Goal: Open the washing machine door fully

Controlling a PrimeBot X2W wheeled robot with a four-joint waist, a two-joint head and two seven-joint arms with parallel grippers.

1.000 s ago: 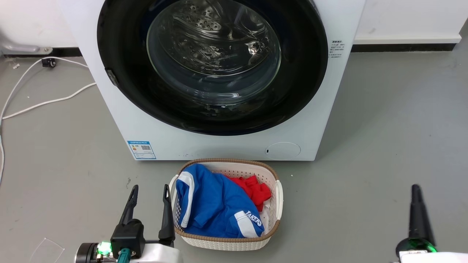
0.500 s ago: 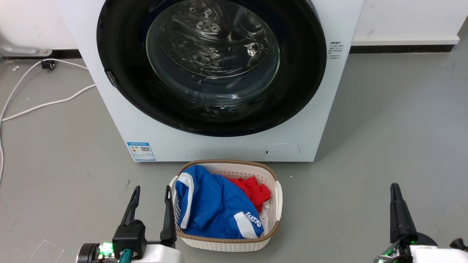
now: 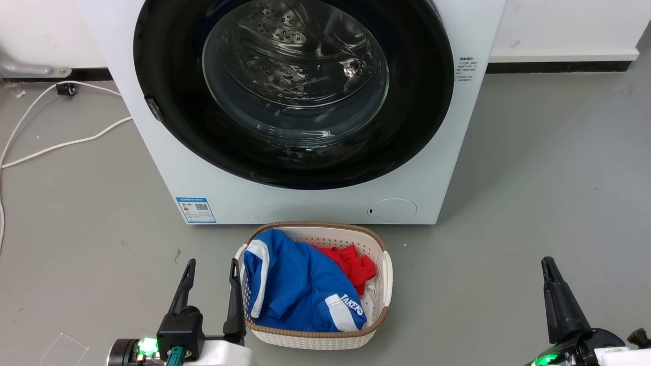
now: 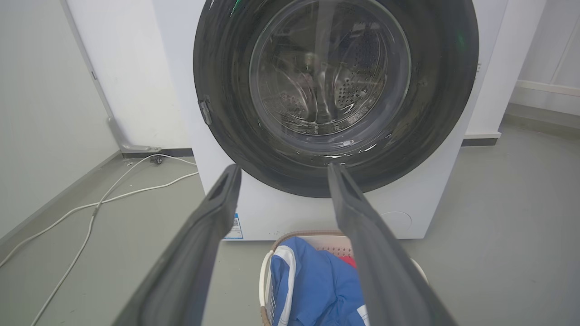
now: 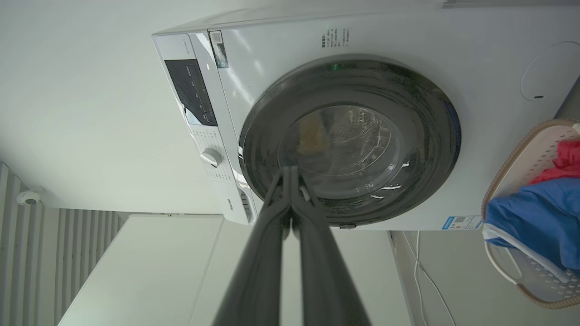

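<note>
With the washing machine door (image 3: 295,91) shut, beyond the laundry basket (image 3: 315,339), the left gripper (image 3: 211,263), jaws apart and empty, looks best placed to hook the door's left-edge catch (image 3: 154,108), while the right gripper (image 3: 547,264), jaws pressed together on nothing, waits.

We read the washing machine door (image 3: 168,101) as a glossy black ring around clear glass. On the washing machine (image 3: 285,203), smooth white casing, slight sheen; drum (image 3: 285,33) shiny perforated metal. Our basket (image 3: 315,338): white perforated plastic, woven brown rim. Matt grey floor (image 3: 534,178).

Even light; glare on washing machine door (image 3: 296,86)
</note>
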